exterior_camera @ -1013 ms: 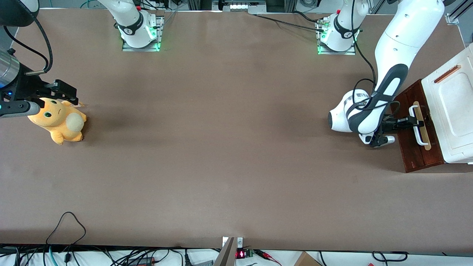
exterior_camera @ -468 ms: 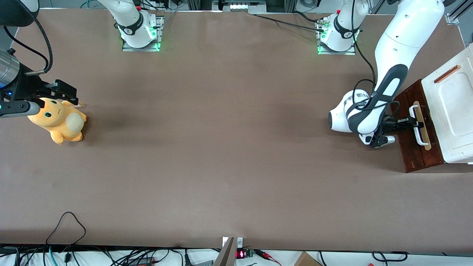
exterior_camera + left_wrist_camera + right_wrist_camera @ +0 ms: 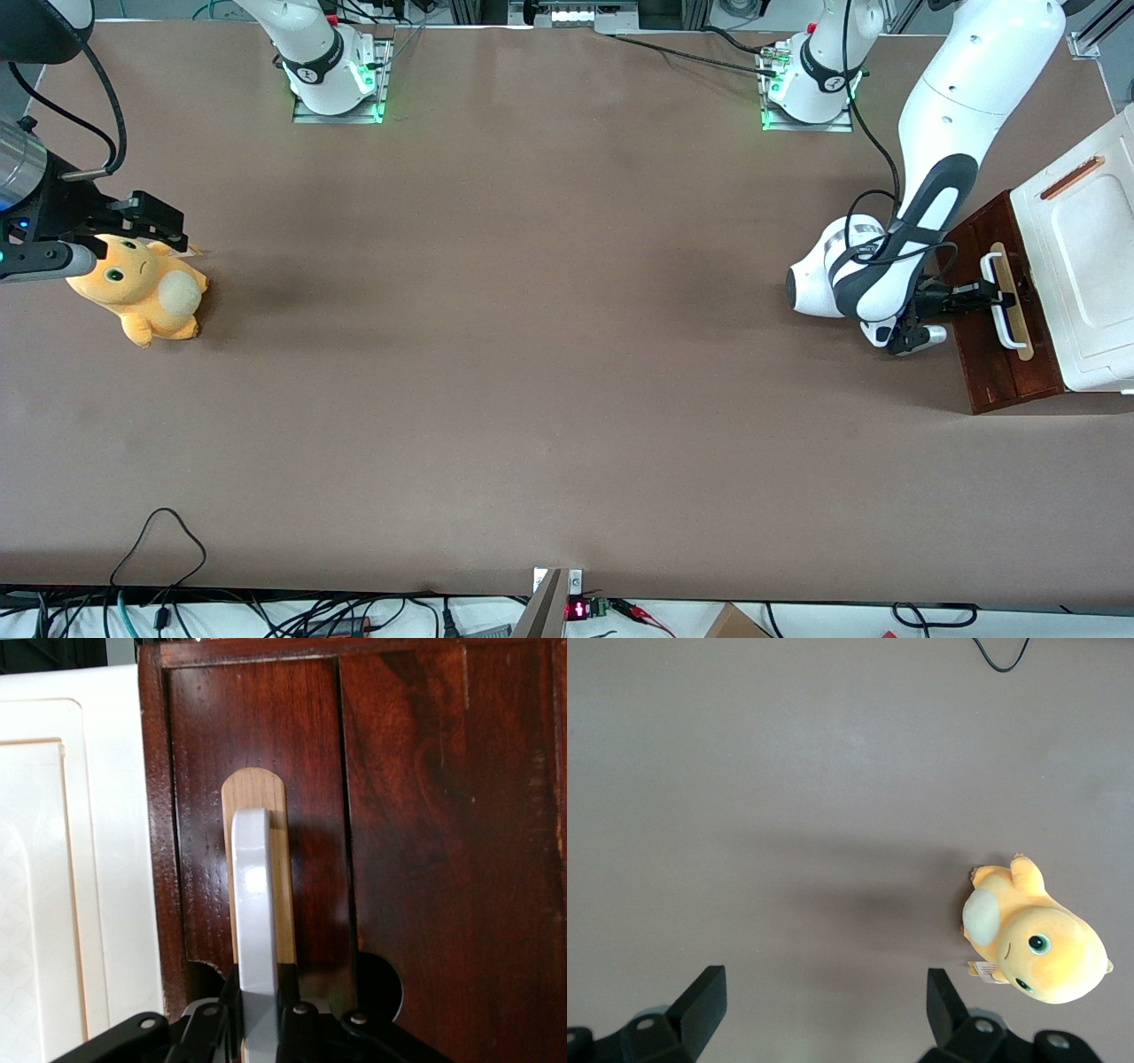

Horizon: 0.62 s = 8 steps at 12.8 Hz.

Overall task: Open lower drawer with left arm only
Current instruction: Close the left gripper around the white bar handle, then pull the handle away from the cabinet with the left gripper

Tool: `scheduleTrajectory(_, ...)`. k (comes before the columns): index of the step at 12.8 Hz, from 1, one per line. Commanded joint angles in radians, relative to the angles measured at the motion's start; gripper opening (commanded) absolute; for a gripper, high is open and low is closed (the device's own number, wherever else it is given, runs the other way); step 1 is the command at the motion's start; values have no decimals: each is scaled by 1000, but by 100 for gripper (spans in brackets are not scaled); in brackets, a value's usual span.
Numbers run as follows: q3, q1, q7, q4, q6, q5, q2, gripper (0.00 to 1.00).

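Note:
The lower drawer point(image 3: 997, 363) is a dark red-brown front at the working arm's end of the table, under a white box-like top point(image 3: 1085, 257). Its white loop handle point(image 3: 1002, 306) lies over a pale wood strip point(image 3: 1019, 328). The left arm point(image 3: 939, 186) reaches down in front of the drawer. Its gripper point(image 3: 985, 292) is shut on the handle. In the left wrist view the black fingers point(image 3: 286, 994) clamp both sides of the handle point(image 3: 252, 895) against the drawer front point(image 3: 425, 815), with the gripper point(image 3: 259, 997) centred on it. No light wood inside shows.
An orange plush toy point(image 3: 142, 288) lies toward the parked arm's end of the table, also in the right wrist view point(image 3: 1036, 943). The two arm bases point(image 3: 811, 84) stand at the table edge farthest from the camera. Cables point(image 3: 159, 540) hang near the closest edge.
The gripper has closed slightly more on the handle. The rest looks unchanged.

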Motion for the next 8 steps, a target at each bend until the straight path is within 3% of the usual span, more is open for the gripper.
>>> scheduleTrajectory(1,-50,-9,25,31,-19,27,11,0)
scheduleTrajectory(8,-148,-58,30,48,-25,18,31,0)
